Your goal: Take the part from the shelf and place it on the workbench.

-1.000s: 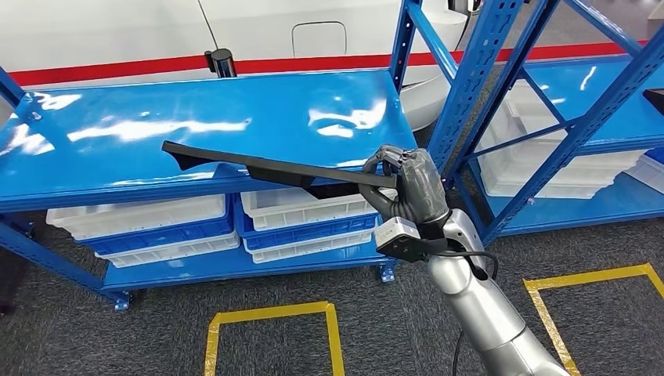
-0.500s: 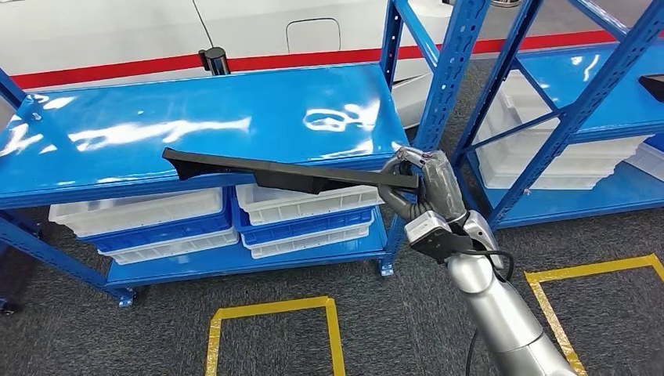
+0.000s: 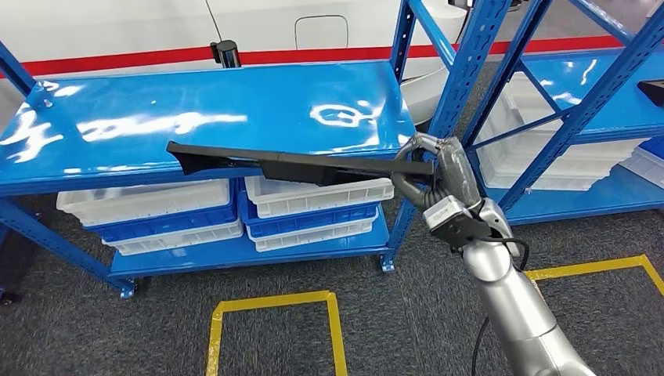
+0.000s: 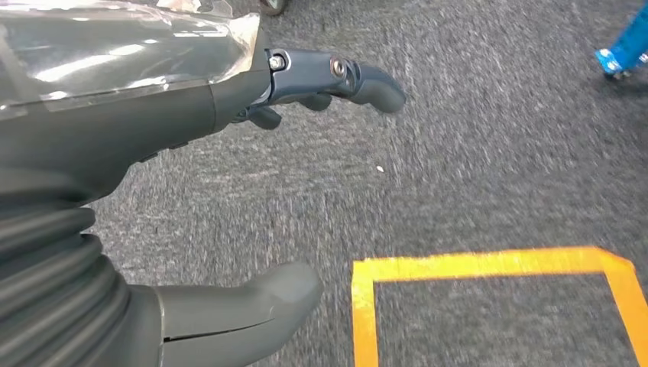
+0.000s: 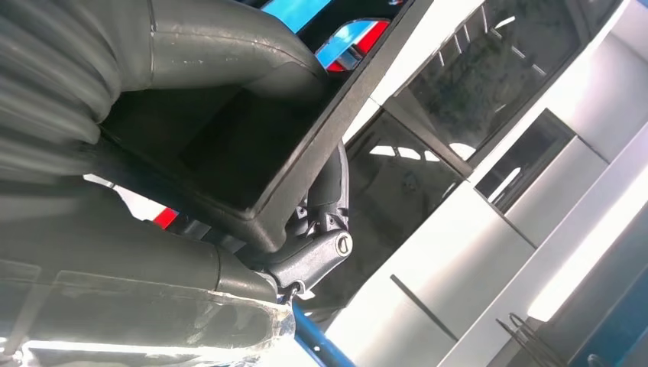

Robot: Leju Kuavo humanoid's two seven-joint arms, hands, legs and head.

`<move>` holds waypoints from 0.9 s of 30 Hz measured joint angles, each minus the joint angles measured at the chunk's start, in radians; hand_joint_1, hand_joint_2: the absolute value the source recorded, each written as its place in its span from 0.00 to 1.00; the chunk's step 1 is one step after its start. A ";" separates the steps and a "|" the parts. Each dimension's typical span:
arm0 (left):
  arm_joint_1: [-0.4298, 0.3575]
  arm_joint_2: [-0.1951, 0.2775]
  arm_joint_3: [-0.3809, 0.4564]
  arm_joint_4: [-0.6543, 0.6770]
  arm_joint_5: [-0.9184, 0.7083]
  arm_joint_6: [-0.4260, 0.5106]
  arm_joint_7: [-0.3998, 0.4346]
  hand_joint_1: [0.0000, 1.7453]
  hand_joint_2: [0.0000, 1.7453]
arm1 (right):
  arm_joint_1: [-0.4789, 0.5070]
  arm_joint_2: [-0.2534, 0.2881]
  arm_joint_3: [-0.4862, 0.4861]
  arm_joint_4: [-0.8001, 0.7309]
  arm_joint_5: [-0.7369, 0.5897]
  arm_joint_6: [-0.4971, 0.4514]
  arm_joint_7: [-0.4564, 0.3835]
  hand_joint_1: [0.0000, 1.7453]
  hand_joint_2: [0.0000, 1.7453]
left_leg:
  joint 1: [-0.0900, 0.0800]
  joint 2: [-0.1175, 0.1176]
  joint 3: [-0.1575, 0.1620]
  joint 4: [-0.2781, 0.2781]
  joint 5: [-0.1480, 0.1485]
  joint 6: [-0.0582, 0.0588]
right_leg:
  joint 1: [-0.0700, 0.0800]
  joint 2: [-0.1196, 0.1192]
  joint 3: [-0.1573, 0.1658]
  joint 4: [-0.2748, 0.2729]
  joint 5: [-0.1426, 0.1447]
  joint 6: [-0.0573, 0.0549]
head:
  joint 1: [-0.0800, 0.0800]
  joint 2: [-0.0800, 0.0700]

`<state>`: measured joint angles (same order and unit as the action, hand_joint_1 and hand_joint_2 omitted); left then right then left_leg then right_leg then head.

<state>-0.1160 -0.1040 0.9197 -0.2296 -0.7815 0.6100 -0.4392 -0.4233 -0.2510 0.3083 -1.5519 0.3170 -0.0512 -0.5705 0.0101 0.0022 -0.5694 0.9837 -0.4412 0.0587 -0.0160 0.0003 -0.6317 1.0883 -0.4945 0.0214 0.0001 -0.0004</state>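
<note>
You see the right hand (image 3: 440, 174) gripping one end of a long black part (image 3: 290, 164), which reaches out level to the left in front of the blue shelf (image 3: 196, 125), its far end over the shelf's front edge. Under that top board sit white bins (image 3: 313, 196) on blue ones. A second blue rack (image 3: 579, 102) stands to the right, with white bins inside. Yellow tape (image 3: 274, 301) marks squares on the grey carpet.

Right arm (image 3: 509, 298) raised forward from lower right, wrist bent. Right hand (image 3: 438, 184) holds the long black part (image 3: 290, 166) by its end, fingers (image 5: 321, 256) wrapped around it. Left hand (image 4: 153, 153) hangs low, fingers (image 4: 351, 80) apart, nothing between them and the thumb.
</note>
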 joint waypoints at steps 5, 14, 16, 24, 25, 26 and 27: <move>-0.002 -0.002 0.000 0.000 -0.009 0.000 0.014 0.00 1.00 | -0.033 -0.011 -0.022 0.013 -0.051 0.047 0.008 1.00 1.00 | -0.006 -0.001 -0.019 0.002 0.015 0.005 | -0.002 0.000 -0.052 0.159 -0.058 0.011 | 0.003 0.000; -0.002 0.000 0.000 0.000 -0.012 0.000 0.018 0.00 1.00 | -0.109 -0.021 -0.039 0.048 -0.052 0.078 0.019 1.00 1.00 | -0.008 -0.004 -0.057 0.056 -0.009 -0.034 | -0.008 0.000 0.079 -0.098 0.034 -0.016 | 0.001 0.000; -0.001 0.000 0.000 0.000 -0.012 0.000 0.018 0.00 1.00 | -0.121 -0.021 -0.038 0.056 -0.051 0.079 0.019 1.00 1.00 | -0.002 -0.005 -0.103 0.163 -0.079 -0.047 | -0.010 -0.001 0.071 -0.099 0.041 -0.027 | -0.001 0.000; 0.001 0.007 0.000 0.000 -0.008 0.000 0.017 0.00 1.00 | -0.135 -0.019 -0.033 0.085 -0.049 0.079 0.020 1.00 1.00 | -0.002 -0.005 -0.011 0.046 -0.026 -0.036 | 0.000 -0.001 0.054 -0.095 0.054 -0.021 | -0.002 0.000; 0.001 0.008 0.000 0.000 -0.006 0.000 0.017 0.00 1.00 | -0.138 -0.019 -0.032 0.087 -0.048 0.079 0.020 1.00 1.00 | -0.005 -0.005 -0.003 0.028 -0.023 -0.031 | 0.002 -0.001 0.051 -0.095 0.057 -0.016 | -0.002 0.000; 0.001 0.009 0.000 0.000 -0.003 0.000 0.016 0.00 1.00 | -0.140 -0.017 -0.031 0.089 -0.048 0.079 0.020 1.00 1.00 | -0.008 -0.005 -0.005 0.026 -0.021 -0.027 | 0.004 -0.002 0.049 -0.097 0.060 -0.011 | -0.002 0.000; 0.002 0.009 0.001 0.000 -0.001 0.000 0.015 0.00 1.00 | -0.142 -0.016 -0.029 0.092 -0.047 0.079 0.021 1.00 1.00 | -0.007 -0.005 -0.006 0.022 -0.016 -0.022 | 0.004 -0.002 0.047 -0.098 0.062 -0.006 | -0.002 0.000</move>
<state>-0.1138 -0.0946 0.9206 -0.2293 -0.7827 0.6100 -0.4242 -0.5653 -0.2668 0.2792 -1.4603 0.2702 0.0278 -0.5496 0.0027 -0.0023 -0.5754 1.0055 -0.4571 0.0370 -0.0117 -0.0013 -0.5846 0.9904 -0.4326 0.0156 -0.0017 -0.0004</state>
